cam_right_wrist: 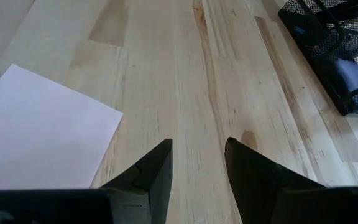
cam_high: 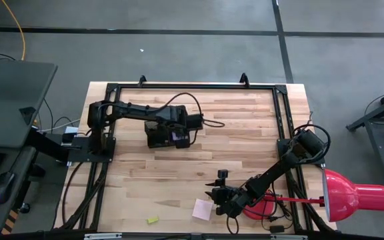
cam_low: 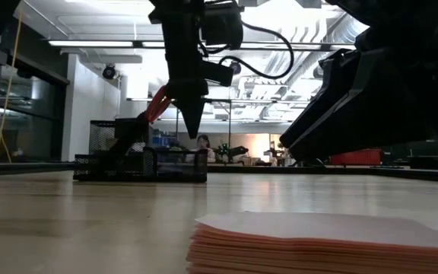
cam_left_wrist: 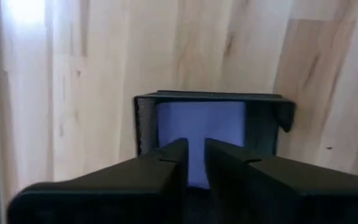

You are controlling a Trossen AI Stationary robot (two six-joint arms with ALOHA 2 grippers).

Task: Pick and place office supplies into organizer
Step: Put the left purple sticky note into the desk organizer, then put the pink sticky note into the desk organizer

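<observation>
Left gripper (cam_left_wrist: 194,155) is hanging right over the organizer (cam_high: 167,137) at table centre, jaws parted only a crack, nothing between them — blue-purple note pad (cam_left_wrist: 201,127) is lying inside the compartment below. Risk: fingers are hovering above the mesh wall, so a crooked descent could snag it & drag the organizer. Right gripper (cam_right_wrist: 197,155) is hovering open & empty near the front edge, beside the pink note pad (cam_high: 203,209). Lamp base (cam_high: 259,212) is crowding its right — little room there; yellow eraser (cam_high: 153,219) is lying close to the near edge.
</observation>
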